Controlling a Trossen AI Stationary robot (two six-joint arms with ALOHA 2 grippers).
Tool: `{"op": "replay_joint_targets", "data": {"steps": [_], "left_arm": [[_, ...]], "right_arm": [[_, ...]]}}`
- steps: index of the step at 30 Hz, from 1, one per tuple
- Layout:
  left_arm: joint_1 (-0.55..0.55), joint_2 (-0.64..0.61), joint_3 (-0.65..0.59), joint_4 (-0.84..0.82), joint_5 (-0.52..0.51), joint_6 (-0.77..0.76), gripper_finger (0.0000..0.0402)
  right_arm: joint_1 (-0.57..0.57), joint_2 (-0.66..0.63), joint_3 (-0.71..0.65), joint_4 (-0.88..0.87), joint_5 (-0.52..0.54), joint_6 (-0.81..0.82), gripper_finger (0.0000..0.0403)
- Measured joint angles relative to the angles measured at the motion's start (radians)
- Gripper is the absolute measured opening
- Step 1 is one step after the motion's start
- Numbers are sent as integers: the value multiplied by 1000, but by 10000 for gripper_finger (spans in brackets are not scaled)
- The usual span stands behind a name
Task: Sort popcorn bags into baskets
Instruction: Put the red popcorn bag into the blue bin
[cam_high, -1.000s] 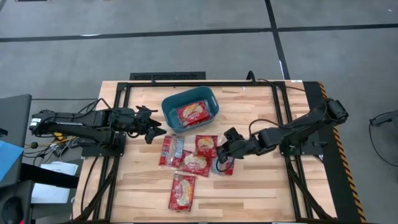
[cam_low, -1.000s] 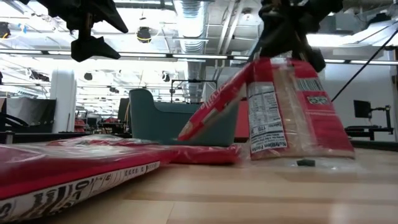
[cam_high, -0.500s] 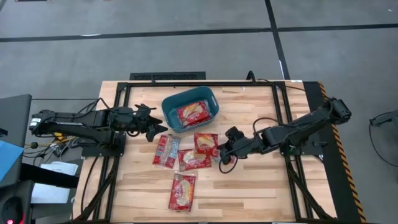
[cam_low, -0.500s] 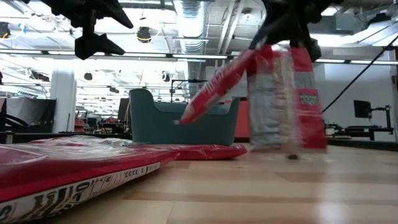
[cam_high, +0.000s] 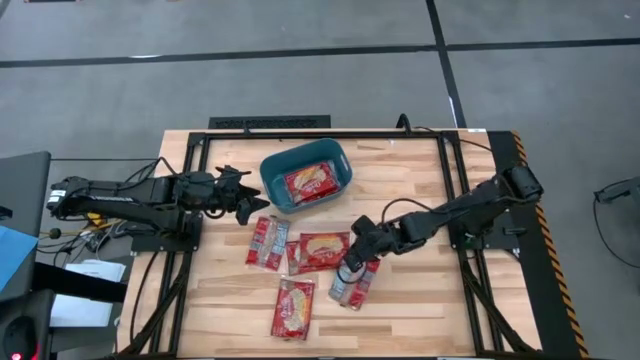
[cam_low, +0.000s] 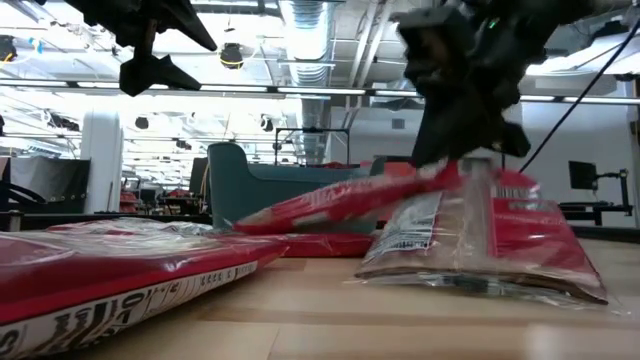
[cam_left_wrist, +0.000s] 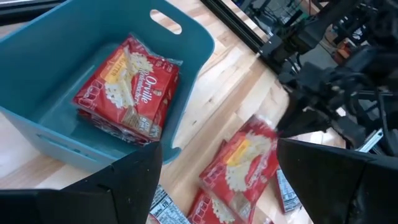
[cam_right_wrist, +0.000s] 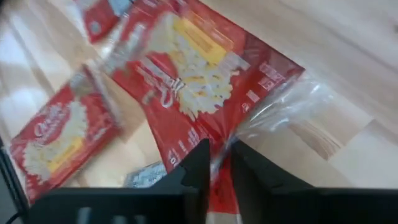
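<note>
The teal basket (cam_high: 272, 180) stands at the table's far middle with a red popcorn bag (cam_high: 312, 183) lying flat in it, also shown in the left wrist view as the bag (cam_left_wrist: 127, 87) in the basket (cam_left_wrist: 50, 56). More bags lie flat on the table (cam_high: 268, 243), (cam_high: 293, 308). My right gripper (cam_high: 359, 243) is opening on a bag (cam_high: 318, 250) near the table's middle, and another bag (cam_high: 355, 282) lies just below it. My left gripper (cam_high: 250, 205) hovers open to the left of the basket, holding nothing. My right gripper is releasing the red bag's edge (cam_right_wrist: 214, 140), where clear wrap bunches, between its two fingers (cam_right_wrist: 194, 163). It comes slanting down from the table's right. The bag (cam_low: 320, 200) slopes down from the fingers, its far end among the other bags. Whether the label-side bag (cam_low: 470, 245) is also between the fingers, I cannot tell.
The bags cluster in the table's middle, close to the basket's near wall (cam_low: 240, 190). A near bag (cam_low: 110, 275) fills the low view's left foreground. Black frame rails (cam_high: 455, 200) run along the table's left and right sides. Bare wood (cam_high: 420, 300) lies toward the near right.
My right gripper has sunk and moved a little toward the near-left. The bags that hung almost upright below it have tipped over: one now slopes low toward the cluster, and the other lies label side up on the table, nearer the near edge than before. My left arm has barely moved.
</note>
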Motion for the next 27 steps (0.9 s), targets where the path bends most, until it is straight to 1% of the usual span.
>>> {"op": "replay_joint_targets", "data": {"steps": [3, 7, 9, 12, 15, 21, 25, 27], "left_arm": [[0, 0, 0, 0, -1, 0, 303], [0, 0, 0, 0, -3, -3, 303], [0, 0, 0, -1, -3, -4, 303], [0, 0, 0, -5, -3, -7, 303], [0, 0, 0, -14, -3, -8, 303], [0, 0, 0, -16, -3, -7, 303], [0, 0, 0, -16, -3, -7, 303], [0, 0, 0, -16, -3, -7, 303]], "right_arm": [[-31, 45, -1, 19, -58, -11, 132], [-70, 96, 0, 127, -130, -82, 195], [-90, 120, 0, 152, -167, -106, 222], [-117, 131, 0, 159, -191, -115, 249], [-143, 131, 0, 158, -189, -129, 257], [-176, 130, 0, 129, -214, -127, 258], [-174, 96, 0, 144, -213, -105, 258], [-174, 74, -1, 123, -211, -100, 258]]}}
